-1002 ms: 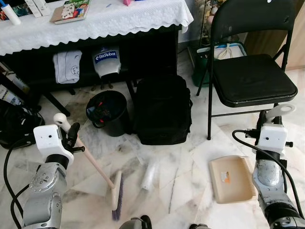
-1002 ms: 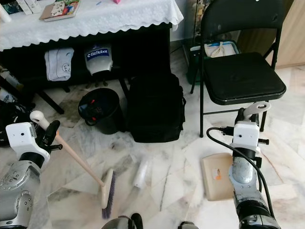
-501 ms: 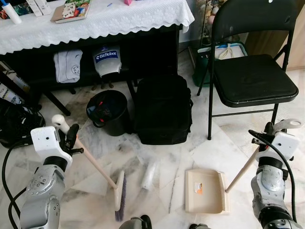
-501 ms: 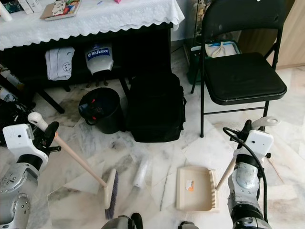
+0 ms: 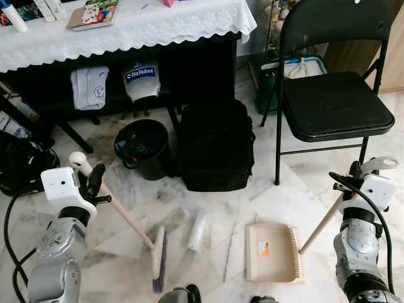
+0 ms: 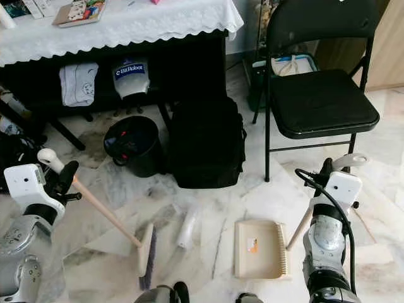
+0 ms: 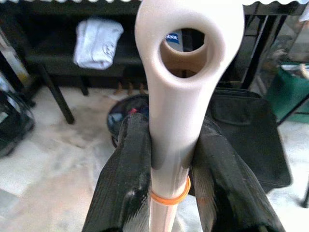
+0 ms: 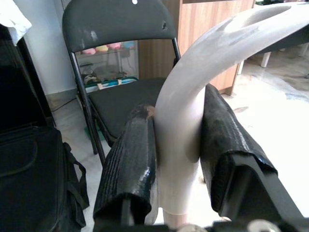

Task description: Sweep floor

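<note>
Two grippers are busy: the left gripper pinches the broom handle, the right gripper clamps the dustpan handle. Between brush head and dustpan lies a white roll; beyond it, a black backpack.

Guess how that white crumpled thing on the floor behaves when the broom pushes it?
The white wrapper looks thin and crumpled, so probably very light and floppy. Its tube-like shape may roll or skid on the glossy marble floor toward the dustpan once the broom hits.
</note>
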You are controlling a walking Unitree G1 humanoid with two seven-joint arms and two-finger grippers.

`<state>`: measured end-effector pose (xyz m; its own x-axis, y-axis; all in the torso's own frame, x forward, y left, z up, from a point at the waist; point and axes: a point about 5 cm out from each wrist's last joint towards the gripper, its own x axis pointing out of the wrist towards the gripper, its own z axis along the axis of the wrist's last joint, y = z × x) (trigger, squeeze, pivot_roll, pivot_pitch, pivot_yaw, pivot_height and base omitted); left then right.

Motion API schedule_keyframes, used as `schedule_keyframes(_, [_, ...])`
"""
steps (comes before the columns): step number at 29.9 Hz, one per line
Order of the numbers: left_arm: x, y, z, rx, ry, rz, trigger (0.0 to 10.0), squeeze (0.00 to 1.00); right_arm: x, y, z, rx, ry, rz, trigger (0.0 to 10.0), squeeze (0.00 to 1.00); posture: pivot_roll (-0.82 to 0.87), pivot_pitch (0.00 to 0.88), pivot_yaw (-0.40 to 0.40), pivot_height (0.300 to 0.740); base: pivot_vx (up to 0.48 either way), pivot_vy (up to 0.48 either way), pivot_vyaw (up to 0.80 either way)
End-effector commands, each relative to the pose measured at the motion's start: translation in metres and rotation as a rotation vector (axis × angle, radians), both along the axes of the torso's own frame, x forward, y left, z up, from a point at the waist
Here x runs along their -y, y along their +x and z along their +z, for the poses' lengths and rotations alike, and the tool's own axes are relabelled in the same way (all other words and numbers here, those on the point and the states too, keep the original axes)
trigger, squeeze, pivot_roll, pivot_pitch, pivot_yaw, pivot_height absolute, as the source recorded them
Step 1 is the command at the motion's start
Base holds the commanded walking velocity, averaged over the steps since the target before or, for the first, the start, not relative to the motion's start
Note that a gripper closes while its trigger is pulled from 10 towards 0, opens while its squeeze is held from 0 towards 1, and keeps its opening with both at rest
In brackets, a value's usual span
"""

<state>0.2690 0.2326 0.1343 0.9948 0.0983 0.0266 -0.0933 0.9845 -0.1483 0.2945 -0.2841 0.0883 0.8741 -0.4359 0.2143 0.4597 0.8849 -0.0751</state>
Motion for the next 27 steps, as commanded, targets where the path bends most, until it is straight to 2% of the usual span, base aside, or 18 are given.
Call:
schedule_keyframes(1, [0.0,0.004,-0.005,-0.022,-0.058,-0.007,10.0,0.0,-0.002,0.0,-0.002,-0.012,-0.004,0.013,10.0,0.0,0.14,0.205,0.133,0.74,0.0,0.0,0.0])
schedule_keyframes(12, [0.014,0.015,-0.021,-0.05,-0.191,-0.051,10.0,0.0,-0.004,0.002,-0.001,-0.016,-0.013,0.024,10.0,0.0,0.14,0.206,0.12,0.74,0.0,0.0,0.0])
schedule_keyframes(15, [0.019,0.016,-0.025,-0.074,-0.198,-0.118,10.0,0.0,-0.003,0.002,-0.001,-0.023,-0.016,0.025,10.0,0.0,0.14,0.206,0.119,0.74,0.0,0.0,0.0])
schedule_keyframes(17, [0.016,0.015,-0.02,-0.067,-0.155,-0.141,10.0,0.0,-0.003,0.002,-0.001,-0.024,-0.016,0.024,10.0,0.0,0.13,0.202,0.117,0.74,0.0,0.0,0.0])
schedule_keyframes(21, [-0.001,0.02,0.008,0.023,-0.039,-0.073,10.0,0.0,-0.002,0.003,-0.001,-0.025,-0.016,0.021,10.0,0.0,0.13,0.2,0.118,0.74,0.0,0.0,0.0])
schedule_keyframes(24, [-0.006,0.022,0.031,0.089,0.03,-0.06,10.0,0.0,-0.003,0.003,-0.001,-0.027,-0.015,0.021,10.0,0.0,0.13,0.197,0.12,0.74,0.0,0.0,0.0])
schedule_keyframes(26, [-0.011,0.023,0.043,0.114,0.102,-0.049,10.0,0.0,-0.003,0.003,-0.001,-0.028,-0.012,0.021,10.0,0.0,0.13,0.197,0.12,0.74,0.0,0.0,0.0])
schedule_keyframes(27, [-0.021,0.023,0.055,0.149,0.19,-0.003,10.0,0.0,-0.004,0.003,-0.002,-0.029,-0.01,0.021,10.0,0.0,0.13,0.189,0.122,0.74,0.0,0.0,0.0])
